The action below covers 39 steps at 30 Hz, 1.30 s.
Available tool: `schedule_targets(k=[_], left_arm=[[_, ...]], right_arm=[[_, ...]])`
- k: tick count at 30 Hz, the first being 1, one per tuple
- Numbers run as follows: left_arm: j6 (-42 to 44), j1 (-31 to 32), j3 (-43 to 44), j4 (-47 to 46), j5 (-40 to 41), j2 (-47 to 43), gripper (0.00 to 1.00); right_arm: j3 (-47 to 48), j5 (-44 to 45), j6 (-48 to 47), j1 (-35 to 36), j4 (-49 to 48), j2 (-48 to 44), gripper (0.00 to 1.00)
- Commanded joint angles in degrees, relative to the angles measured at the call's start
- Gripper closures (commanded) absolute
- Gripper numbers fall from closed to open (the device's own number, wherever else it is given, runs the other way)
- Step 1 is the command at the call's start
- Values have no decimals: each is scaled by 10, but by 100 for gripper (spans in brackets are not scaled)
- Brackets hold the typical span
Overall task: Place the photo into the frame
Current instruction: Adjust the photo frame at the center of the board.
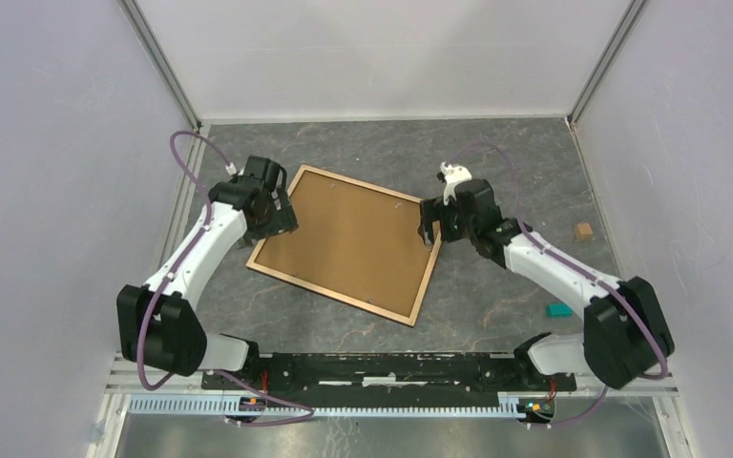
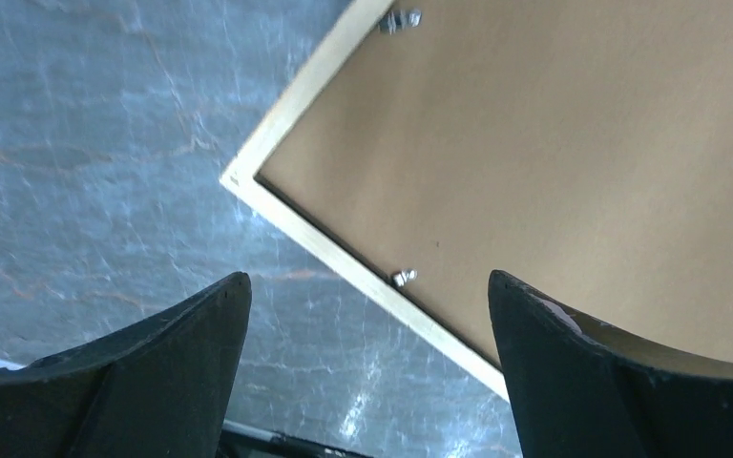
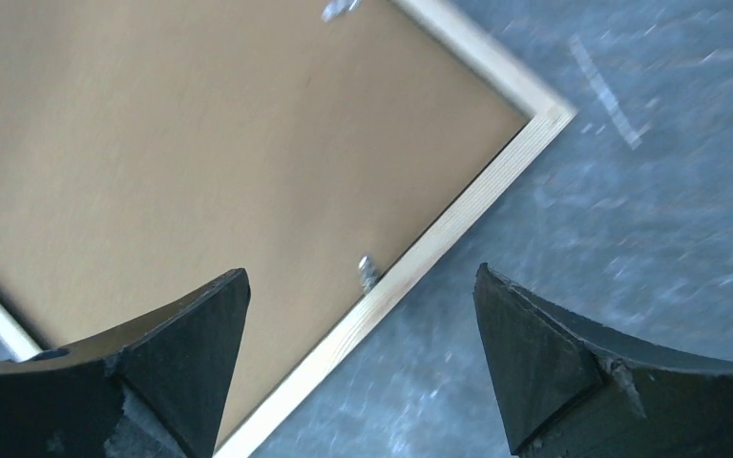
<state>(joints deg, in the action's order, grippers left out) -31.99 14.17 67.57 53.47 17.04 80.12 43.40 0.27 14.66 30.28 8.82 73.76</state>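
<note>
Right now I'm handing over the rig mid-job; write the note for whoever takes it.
Left gripper: open, empty, above the left rail of the frame.
Right gripper: open, empty, above its right rail.
The frame lies back up on the table, backing board seated inside it.
The photo is not in view; cannot tell if it is under the board.
To do: confirm the photo is in, check the metal tabs.

Frame (image 1: 427,283) flat, back side up, skewed; tan rails enclosing brown backing board (image 1: 345,243).
</note>
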Motion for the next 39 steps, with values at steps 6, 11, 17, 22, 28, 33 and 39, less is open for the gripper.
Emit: schedule_targets(k=[6,11,17,22,28,33,39], left_arm=[[-128,-3,-135,-24,-122,-75,4],[-217,-1,-229,-65,-165,-120,3],[-220,3,-269,-135,-207,-68,4],[-189,2,-243,-158,-181,-17,11],[-170,2,-205,-174,-173,36,13],[-144,2,-146,-175,-172,87,14],[-115,2,-94,-164,-139,125,14]], right_arm=[[242,-78,-64,-94,36,213,7],[367,-106,-78,-106,83,342,7],[366,-161,-67,-109,47,388,12],[261,-191,-42,-109,-28,367,13],[137,-223,-13,-105,-67,305,17],[-20,-241,23,-91,-117,195,17],[-118,-170,24,-72,-102,76,17]])
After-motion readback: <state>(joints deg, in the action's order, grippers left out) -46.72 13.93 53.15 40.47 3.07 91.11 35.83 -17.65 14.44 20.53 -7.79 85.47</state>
